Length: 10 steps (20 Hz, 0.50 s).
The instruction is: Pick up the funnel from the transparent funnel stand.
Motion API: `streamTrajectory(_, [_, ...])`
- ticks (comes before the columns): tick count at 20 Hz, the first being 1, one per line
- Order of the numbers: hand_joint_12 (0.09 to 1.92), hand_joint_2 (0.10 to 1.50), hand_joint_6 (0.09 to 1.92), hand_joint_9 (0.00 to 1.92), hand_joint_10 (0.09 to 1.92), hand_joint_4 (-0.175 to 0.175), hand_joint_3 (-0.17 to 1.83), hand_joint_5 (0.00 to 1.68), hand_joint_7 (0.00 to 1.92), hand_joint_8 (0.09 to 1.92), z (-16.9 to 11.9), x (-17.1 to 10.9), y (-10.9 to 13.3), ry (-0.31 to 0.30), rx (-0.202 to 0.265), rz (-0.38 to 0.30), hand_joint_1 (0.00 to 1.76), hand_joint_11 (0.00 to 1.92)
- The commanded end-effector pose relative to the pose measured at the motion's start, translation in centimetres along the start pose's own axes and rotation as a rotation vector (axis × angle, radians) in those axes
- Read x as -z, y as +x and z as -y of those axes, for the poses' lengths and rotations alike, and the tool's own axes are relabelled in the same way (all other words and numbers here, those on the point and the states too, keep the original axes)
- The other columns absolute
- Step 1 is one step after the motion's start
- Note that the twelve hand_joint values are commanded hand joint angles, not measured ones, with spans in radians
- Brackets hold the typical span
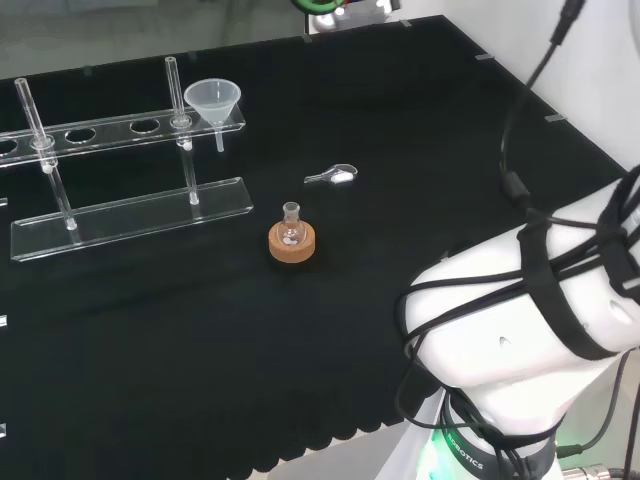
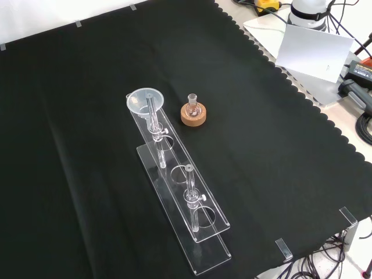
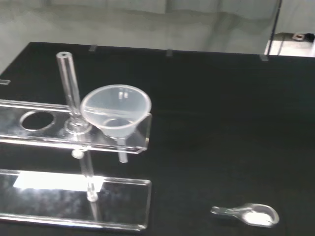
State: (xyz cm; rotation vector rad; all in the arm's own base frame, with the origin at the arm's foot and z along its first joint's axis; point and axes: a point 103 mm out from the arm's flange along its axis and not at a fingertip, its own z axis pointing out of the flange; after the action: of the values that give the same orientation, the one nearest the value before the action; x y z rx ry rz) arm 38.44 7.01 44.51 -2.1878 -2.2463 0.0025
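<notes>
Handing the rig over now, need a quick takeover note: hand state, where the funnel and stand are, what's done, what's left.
Hand: its state cannot be told from these views.
Funnel: seated in the end hole of the transparent funnel stand, at the stand's right end in the head view.
Nearby: a small flask on a cork ring and a small clear scoop lie on the black cloth, apart from the stand.
Done: nothing yet; the funnel is untouched.
Left: approach, grasp the funnel, lift it out.

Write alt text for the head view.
A clear funnel sits in the right end hole of a transparent funnel stand on black cloth. Nearer, right of the stand, a small flask rests on a cork ring; the arm's white links stand lower right.
</notes>
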Motion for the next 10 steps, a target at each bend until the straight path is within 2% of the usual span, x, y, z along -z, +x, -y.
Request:
streamTrajectory(1, [0.57, 0.60, 0.09, 0.00, 0.09, 0.067, 0.13, 0.00, 0.00, 0.09, -3.3, -2.1, 3.1, -0.013, 0.014, -0.068, 0.07, 0.00])
streamTrajectory(10, [0.57, 0.60, 0.09, 0.00, 0.09, 0.065, 0.13, 0.00, 0.00, 0.09, -6.5, -6.9, 3.8, 0.031, -0.003, -0.130, 0.08, 0.00])
